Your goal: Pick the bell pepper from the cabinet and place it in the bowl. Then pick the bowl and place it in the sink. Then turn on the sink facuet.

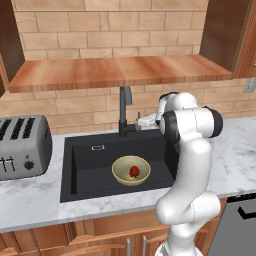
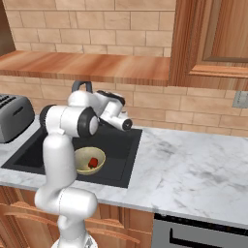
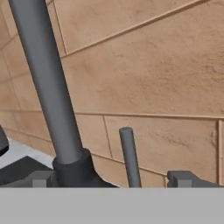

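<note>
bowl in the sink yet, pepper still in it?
Yes to both. The bowl sits upright on the floor of the sink, and the bell pepper lies inside it.

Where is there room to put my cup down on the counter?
The widest bare patch is the marble counter right of the sink, running to the brick wall. A smaller strip lies between the toaster and the sink. It is crowded behind the sink, where the gripper sits by the faucet, and the bowl with the pepper sits in the basin.
</note>
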Motion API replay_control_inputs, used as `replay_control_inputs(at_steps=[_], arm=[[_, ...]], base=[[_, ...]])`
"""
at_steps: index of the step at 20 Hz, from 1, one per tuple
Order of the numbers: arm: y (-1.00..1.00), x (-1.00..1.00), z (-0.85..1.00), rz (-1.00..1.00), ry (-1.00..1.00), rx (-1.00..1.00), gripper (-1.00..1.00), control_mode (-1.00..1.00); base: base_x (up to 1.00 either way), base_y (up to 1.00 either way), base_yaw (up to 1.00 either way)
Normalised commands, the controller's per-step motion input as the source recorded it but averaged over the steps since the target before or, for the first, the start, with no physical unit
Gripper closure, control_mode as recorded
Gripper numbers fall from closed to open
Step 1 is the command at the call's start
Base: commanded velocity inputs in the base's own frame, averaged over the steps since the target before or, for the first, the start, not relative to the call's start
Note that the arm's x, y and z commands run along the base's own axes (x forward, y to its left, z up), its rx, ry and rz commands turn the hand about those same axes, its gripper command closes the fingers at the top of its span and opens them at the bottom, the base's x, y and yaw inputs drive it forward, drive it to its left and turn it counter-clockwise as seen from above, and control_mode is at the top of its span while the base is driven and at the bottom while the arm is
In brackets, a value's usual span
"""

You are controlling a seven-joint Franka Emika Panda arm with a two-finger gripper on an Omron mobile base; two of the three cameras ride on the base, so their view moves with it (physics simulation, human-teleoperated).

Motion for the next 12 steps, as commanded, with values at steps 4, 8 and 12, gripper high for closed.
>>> replay_control_inputs(at_steps=[4, 8, 12], arm=[[0.01, 0.42, -0.09, 0.00, 0.00, 0.00, -1.00, -1.00], [0.10, 0.41, -0.18, 0.00, 0.00, 0.00, -1.00, -1.00], [0.13, 0.32, -0.26, -0.01, 0.00, 0.00, -1.00, -1.00]], base=[[0.00, 0.00, 0.00], [0.00, 0.00, 0.00], [0.00, 0.00, 0.00]])
